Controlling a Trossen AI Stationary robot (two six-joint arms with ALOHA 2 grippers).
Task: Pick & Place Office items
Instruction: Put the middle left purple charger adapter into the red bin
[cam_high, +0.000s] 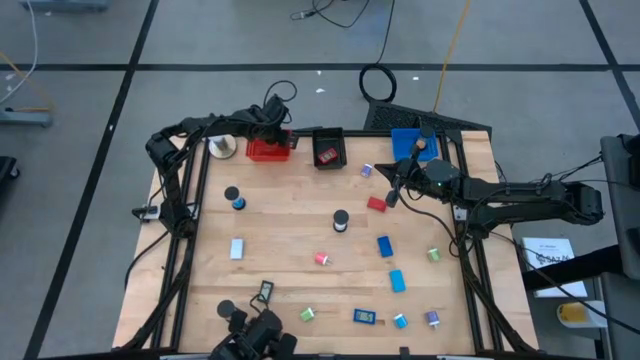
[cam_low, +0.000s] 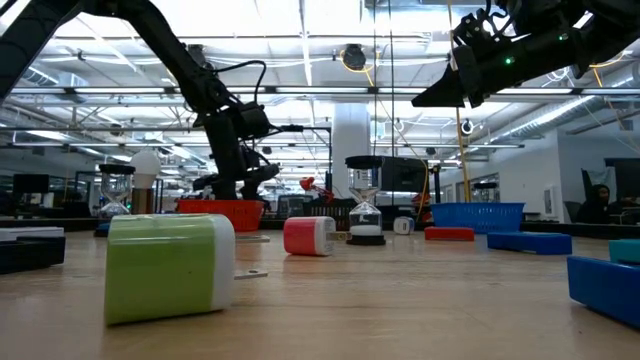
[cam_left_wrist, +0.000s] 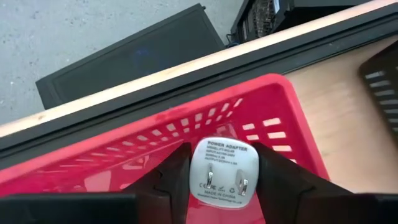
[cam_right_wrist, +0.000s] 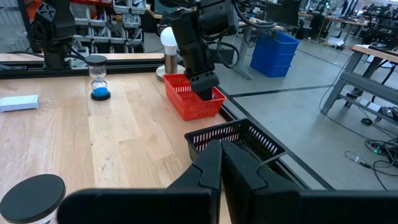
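Note:
My left gripper (cam_high: 274, 138) is at the far left, down in the red bin (cam_left_wrist: 155, 134), partly open around a white power adapter (cam_left_wrist: 222, 169). The right wrist view shows its fingers inside that red bin (cam_right_wrist: 189, 99). My right gripper (cam_right_wrist: 221, 163) hangs shut and level above the table's right centre (cam_high: 394, 190), holding nothing. Office items lie loose on the table: a red block (cam_high: 376, 204), blue blocks (cam_high: 384, 246), a pink piece (cam_high: 321, 259), a green piece (cam_low: 170, 265) and a light-blue block (cam_high: 237, 248). My left gripper has its two fingers at two opposite sides (cam_left_wrist: 195, 173) of the power adapter. It comes from above, slanting down toward the far edge. The adapter's pronged face is turned toward the wrist camera. Whether it rests on the bin's floor cannot be seen.
A black bin (cam_high: 328, 148) stands right of the red one, a blue bin (cam_high: 412, 143) farther right. A white ball on a tan base (cam_high: 220, 147) sits left of the red bin. Two hourglasses (cam_high: 236, 198) (cam_high: 340, 220) stand mid-table.

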